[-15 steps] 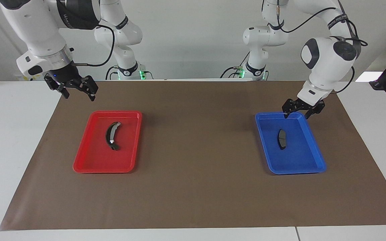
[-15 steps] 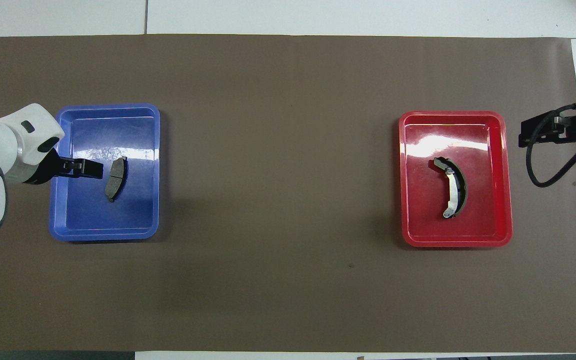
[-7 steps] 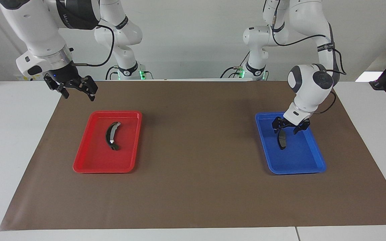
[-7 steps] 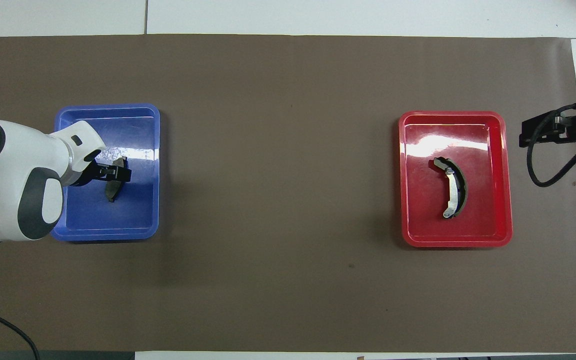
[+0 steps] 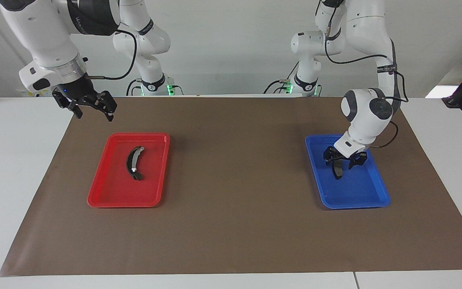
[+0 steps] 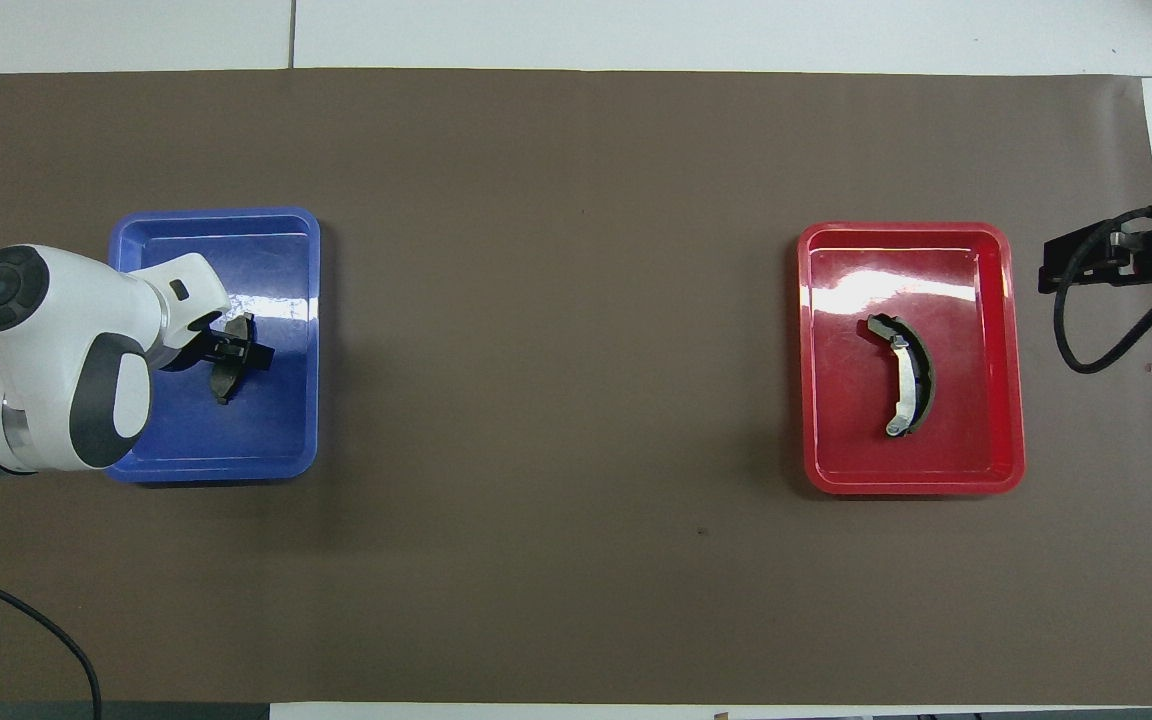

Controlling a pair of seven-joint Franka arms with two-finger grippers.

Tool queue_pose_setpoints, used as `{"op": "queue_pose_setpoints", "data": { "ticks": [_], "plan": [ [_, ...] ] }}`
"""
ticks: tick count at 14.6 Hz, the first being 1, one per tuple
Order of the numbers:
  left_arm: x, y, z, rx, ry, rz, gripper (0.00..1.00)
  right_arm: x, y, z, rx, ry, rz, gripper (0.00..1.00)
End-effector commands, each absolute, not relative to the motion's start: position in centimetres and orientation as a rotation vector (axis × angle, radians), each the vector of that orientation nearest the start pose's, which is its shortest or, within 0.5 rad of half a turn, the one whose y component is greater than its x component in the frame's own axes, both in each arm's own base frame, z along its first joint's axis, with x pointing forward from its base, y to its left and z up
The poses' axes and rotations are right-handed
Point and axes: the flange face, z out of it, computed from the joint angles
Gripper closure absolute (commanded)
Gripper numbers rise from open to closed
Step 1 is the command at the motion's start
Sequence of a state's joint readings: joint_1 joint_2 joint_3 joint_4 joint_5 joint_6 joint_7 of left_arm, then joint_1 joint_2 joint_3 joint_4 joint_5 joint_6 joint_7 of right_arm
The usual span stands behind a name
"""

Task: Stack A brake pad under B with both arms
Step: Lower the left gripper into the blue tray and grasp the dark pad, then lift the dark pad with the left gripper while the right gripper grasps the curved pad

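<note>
The A brake pad (image 5: 337, 171), short and all dark, lies in the blue tray (image 5: 355, 205) at the left arm's end of the table; it also shows in the overhead view (image 6: 223, 375). My left gripper (image 5: 341, 161) is open and low in the tray, its fingers on either side of the pad's middle. B (image 5: 133, 162), the long crescent with a silvery strip, lies in the red tray (image 5: 122, 203); it also shows in the overhead view (image 6: 904, 375). My right gripper (image 5: 91, 107) is open and waits in the air beside the red tray (image 6: 906, 487).
A brown mat (image 5: 235, 180) covers the table between and around the two trays. White table surface (image 5: 14, 160) shows at each end of the mat.
My left gripper has come almost straight down into the blue tray and now straddles the brake pad. The right arm has not moved.
</note>
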State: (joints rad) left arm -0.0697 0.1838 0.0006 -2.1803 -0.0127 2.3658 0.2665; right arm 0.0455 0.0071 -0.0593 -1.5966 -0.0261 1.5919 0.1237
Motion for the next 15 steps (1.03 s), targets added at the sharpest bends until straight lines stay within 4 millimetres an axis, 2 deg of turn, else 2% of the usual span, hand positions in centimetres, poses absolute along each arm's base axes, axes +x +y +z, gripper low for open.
{"op": "queue_pose_setpoints", "data": {
  "ticks": [1, 2, 3, 4, 6, 8, 11, 12, 14, 15],
  "plan": [
    [54.8, -3.5, 29.9, -3.100, 0.553, -0.009, 0.08, 55.4, -1.4, 61.2, -3.162, 0.207, -0.009, 0.00],
    [54.8, -3.5, 29.8, -3.101, 0.552, -0.002, 0.12, 55.4, -1.4, 61.2, -3.161, 0.207, -0.012, 0.00],
    [54.8, -3.5, 29.8, -3.100, 0.556, 0.006, 0.30, 55.4, -1.4, 61.2, -3.161, 0.207, -0.012, 0.00],
    [54.7, -3.5, 29.8, -3.095, 0.586, 0.008, 0.60, 55.4, -1.4, 61.2, -3.162, 0.207, -0.007, 0.00],
    [54.7, -3.3, 30.0, -3.094, 0.612, 0.039, 0.86, 55.4, -1.4, 61.2, -3.161, 0.210, -0.007, 0.00],
    [55.0, -3.4, 31.1, -3.092, 0.616, 0.046, 0.95, 55.4, -1.4, 61.2, -3.162, 0.207, -0.007, 0.00],
    [57.4, -4.6, 35.9, -3.096, 0.618, 0.060, 0.96, 55.4, -1.6, 61.2, -3.161, 0.212, -0.007, 0.00],
    [58.2, -5.6, 37.5, -3.099, 0.600, 0.058, 0.97, 55.3, -1.6, 61.2, -3.161, 0.212, -0.007, 0.00],
    [58.9, -9.0, 39.0, -3.126, 0.483, -0.002, 0.99, 55.1, -1.9, 60.7, -3.161, 0.217, 0.010, 0.00],
    [58.7, -12.6, 39.4, -3.137, 0.418, -0.050, 0.99, 54.7, -2.8, 60.5, -3.159, 0.236, 0.021, 0.00]
  ]
}}
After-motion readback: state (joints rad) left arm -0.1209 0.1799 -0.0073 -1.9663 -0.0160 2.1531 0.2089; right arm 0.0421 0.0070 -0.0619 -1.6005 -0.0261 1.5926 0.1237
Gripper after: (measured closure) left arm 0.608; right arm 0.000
